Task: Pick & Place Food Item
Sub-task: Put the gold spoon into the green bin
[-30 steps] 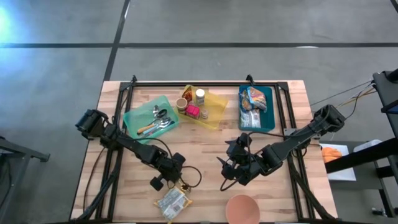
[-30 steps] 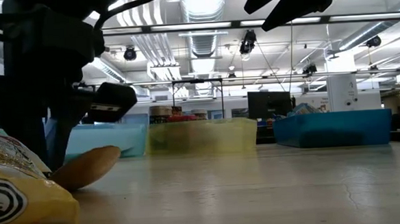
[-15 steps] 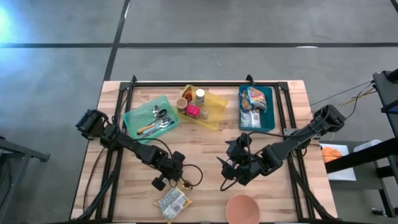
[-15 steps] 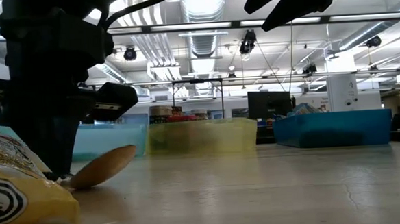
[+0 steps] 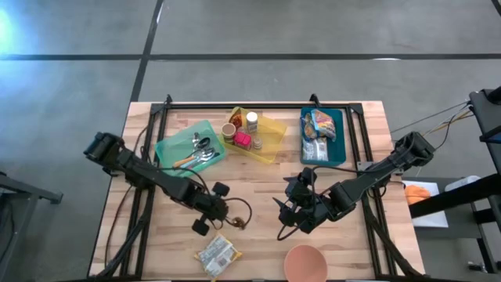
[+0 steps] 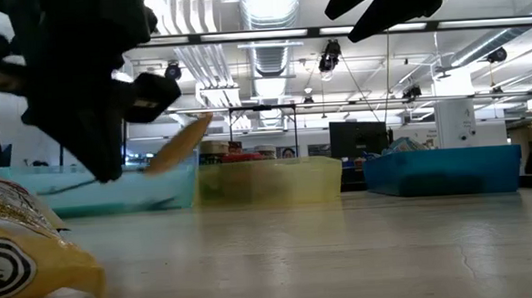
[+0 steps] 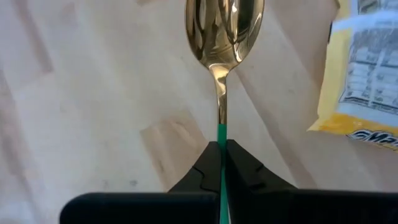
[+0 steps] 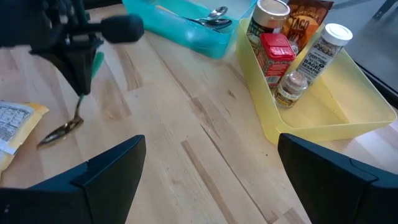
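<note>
Your left gripper [image 7: 221,149] clenched on a gold spoon [image 7: 222,43], lifted off the tabletop [image 5: 258,184] near its front edge, beside the yellow packet [image 5: 216,253]; your right gripper [image 5: 291,215] spread wide, empty, mid-table.

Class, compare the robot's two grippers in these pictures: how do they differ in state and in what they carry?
The left gripper is shut on the gold spoon, pinching its green handle; the right gripper is open and empty. The left gripper has the spoon lifted off the table; the right gripper hangs above the table. Both have dark fingers.

Left hand [image 5: 221,210] holds spoon [image 5: 237,223] above table [image 5: 258,188]; yellow packet [image 5: 217,253] nearby.
</note>
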